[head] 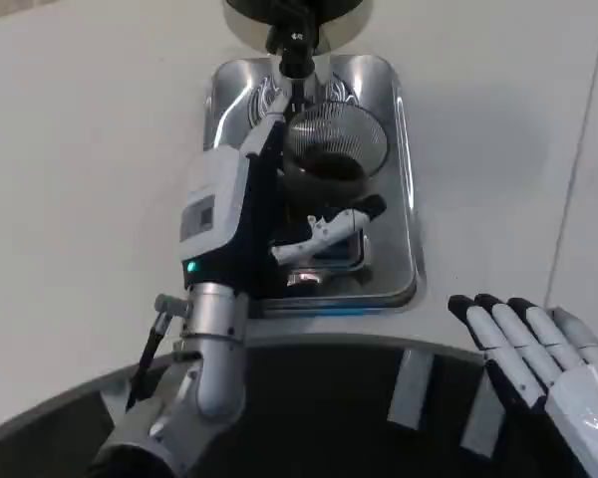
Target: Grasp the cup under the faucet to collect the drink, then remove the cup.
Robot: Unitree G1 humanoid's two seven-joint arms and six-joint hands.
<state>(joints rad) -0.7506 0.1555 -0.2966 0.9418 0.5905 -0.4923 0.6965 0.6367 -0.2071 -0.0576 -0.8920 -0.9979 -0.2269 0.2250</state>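
Observation:
A ribbed clear cup (337, 147) with dark drink in its bottom stands on the shiny metal drip tray (404, 214), just below the black faucet (295, 52). My left hand (241, 204) reaches up from the lower left and is closing around the cup: its fingers (267, 134) lie against the cup's left side and one white and black finger (331, 225) curves along its near side. The cup's lower wall is hidden behind that hand. My right hand (538, 354) waits at the lower right, off the tray, with its fingers stretched out and nothing in it.
The dispenser's dark round body (279, 10) sits at the top edge behind the faucet. White table (80, 179) spreads left and right of the tray. A dark curved surface (359, 418) with grey strips runs along the bottom.

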